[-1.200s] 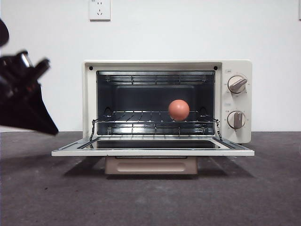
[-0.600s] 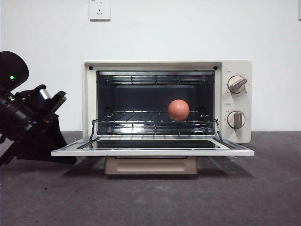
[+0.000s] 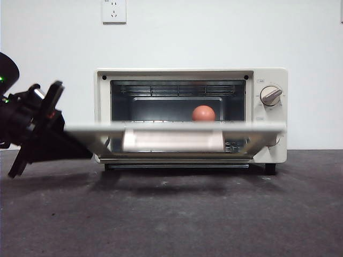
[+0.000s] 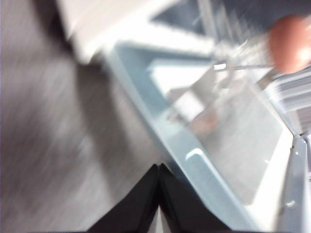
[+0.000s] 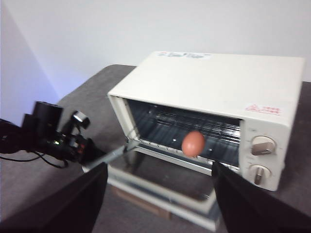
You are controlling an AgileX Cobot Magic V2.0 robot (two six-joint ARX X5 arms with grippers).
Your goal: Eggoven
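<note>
- The left gripper (image 4: 159,167) has its two black jaws pressed together with nothing between them, tips right at the underside edge of the oven door (image 3: 174,128).
- The door stands half raised and blurred, a little beyond those tips.
- The egg (image 3: 203,113) sits on the wire rack (image 5: 194,127) inside the toaster oven (image 5: 228,82), well past the left fingertips.
- The right gripper (image 5: 158,179) hangs spread wide and holds nothing, high and well back from the oven, the egg framed between its jaws.
</note>
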